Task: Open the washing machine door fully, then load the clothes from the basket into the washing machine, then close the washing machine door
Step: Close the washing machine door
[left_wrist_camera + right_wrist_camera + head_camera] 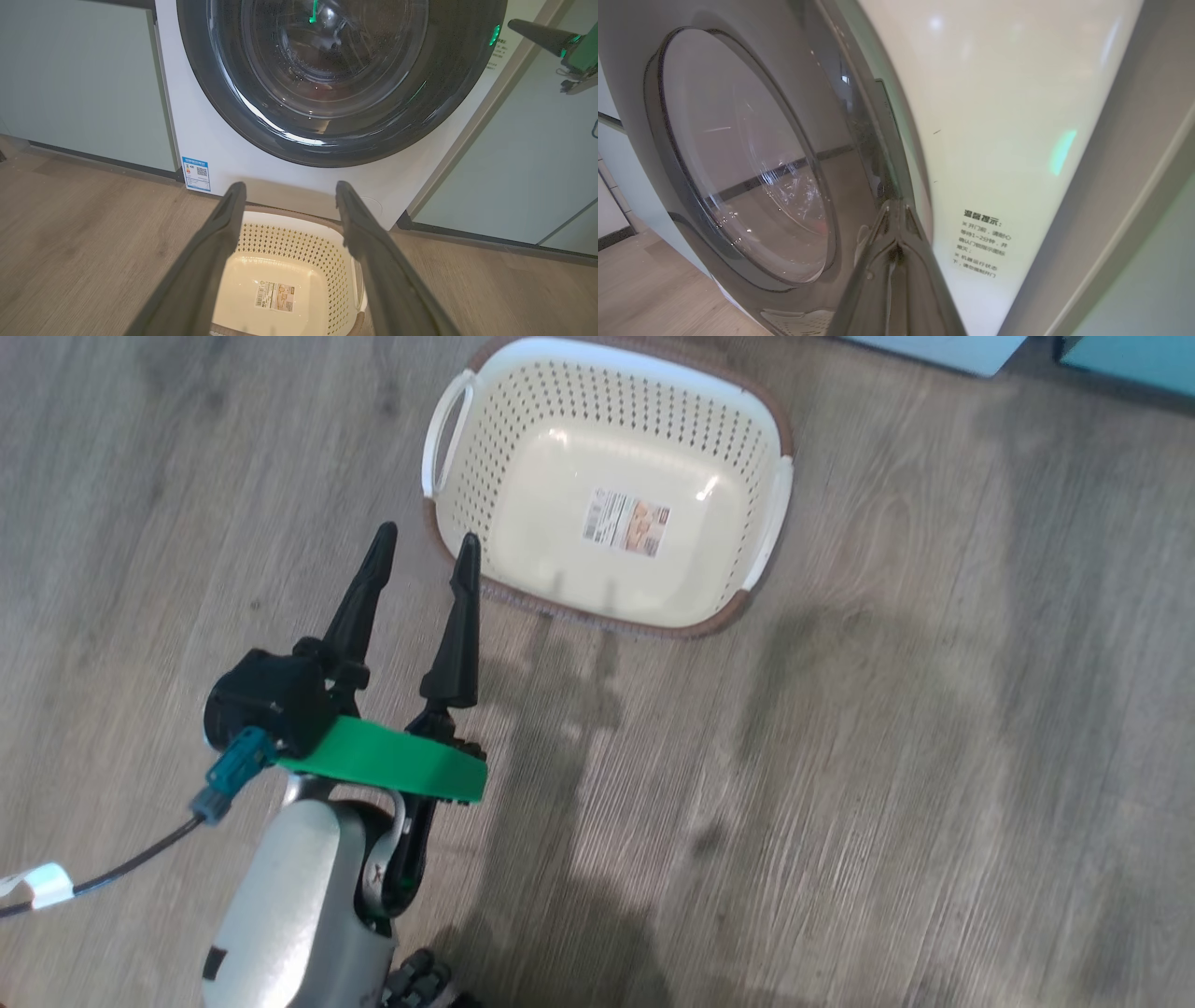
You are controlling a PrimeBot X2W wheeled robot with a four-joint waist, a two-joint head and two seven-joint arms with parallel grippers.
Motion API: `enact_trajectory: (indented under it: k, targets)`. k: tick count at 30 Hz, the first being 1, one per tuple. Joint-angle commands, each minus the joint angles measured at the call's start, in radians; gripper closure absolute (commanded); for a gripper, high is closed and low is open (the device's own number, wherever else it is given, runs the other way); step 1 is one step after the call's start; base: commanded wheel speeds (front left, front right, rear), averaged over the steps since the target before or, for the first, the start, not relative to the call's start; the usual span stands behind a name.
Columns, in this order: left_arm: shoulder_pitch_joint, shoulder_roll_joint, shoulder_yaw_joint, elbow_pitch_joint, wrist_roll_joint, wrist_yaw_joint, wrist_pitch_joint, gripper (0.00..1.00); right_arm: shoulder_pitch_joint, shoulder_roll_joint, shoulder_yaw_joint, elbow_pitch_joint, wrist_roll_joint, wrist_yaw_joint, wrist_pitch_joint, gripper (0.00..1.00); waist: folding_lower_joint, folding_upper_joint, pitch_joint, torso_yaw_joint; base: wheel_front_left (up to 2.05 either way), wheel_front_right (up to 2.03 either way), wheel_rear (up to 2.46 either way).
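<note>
Jaws of the left gripper (427,534) stand spread wide and free, its two long dark fingers parted. It hangs out in front of the big white front-loading washing machine (224,154), aimed at the machine's lower front.

- Small rectangular white perforated plastic basket (653,627) with brown woven-look rim: on the grey wood-look floor (934,756) just before the machine's foot, below the door. Its bare bottom shows a label sticker (626,523). In the left wrist view the spread fingers frame it.
- Small blue label sticker (196,173): low on the machine's left front corner.
- Large round washing machine door (224,107), wide glossy black rim and bulging clear glass centre: lies against the machine's front in the left wrist view.
- Faint reddish smudge (322,92) behind the glass, inside the machine; cannot tell what it is.
- Pale green flat cabinet panels (84,84): flank the machine on both sides.

Right gripper (896,207): fingers pressed together, pinching nothing. Tips sit at the door rim's right edge, where it meets the machine's white front; contact cannot be told.
</note>
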Motion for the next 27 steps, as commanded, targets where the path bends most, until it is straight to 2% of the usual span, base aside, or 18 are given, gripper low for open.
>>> enact_trajectory:
  k: [1,7,13,15,21,27]
  targets:
    - [0.017,0.012,0.037,-0.026,0.013,-0.004,-0.009,0.00,0.039,0.027,0.000,-0.041,0.012,-0.008,-0.006,1.00,0.0000,0.0000,-0.030,-0.009,0.00,0.00,0.00]
    - [0.053,0.012,0.068,-0.011,0.012,-0.017,-0.009,0.00,0.212,0.036,0.035,-0.130,0.079,-0.008,-0.006,1.00,0.0000,0.0000,-0.123,-0.041,0.00,0.00,0.00]
    - [0.108,0.012,0.111,0.006,0.040,-0.038,-0.009,0.00,0.453,0.040,0.075,-0.274,0.170,-0.008,-0.006,1.00,0.0000,0.0000,-0.252,-0.099,0.00,0.00,0.00]
    - [0.117,0.012,0.119,0.007,0.044,-0.040,-0.009,0.00,0.485,0.044,0.074,-0.297,0.183,-0.008,-0.006,1.00,0.0000,0.0000,-0.269,-0.109,0.00,0.00,0.00]
    - [0.176,0.012,0.169,0.005,0.049,-0.046,-0.009,0.00,0.684,0.095,0.020,-0.444,0.242,-0.008,-0.006,1.00,0.0000,0.0000,-0.357,-0.171,0.00,0.00,0.00]
    - [0.213,0.012,0.220,-0.011,0.039,-0.053,-0.009,0.00,0.853,0.161,-0.028,-0.589,0.244,-0.008,-0.006,1.00,0.0000,0.0000,-0.405,-0.231,0.00,0.00,0.00]
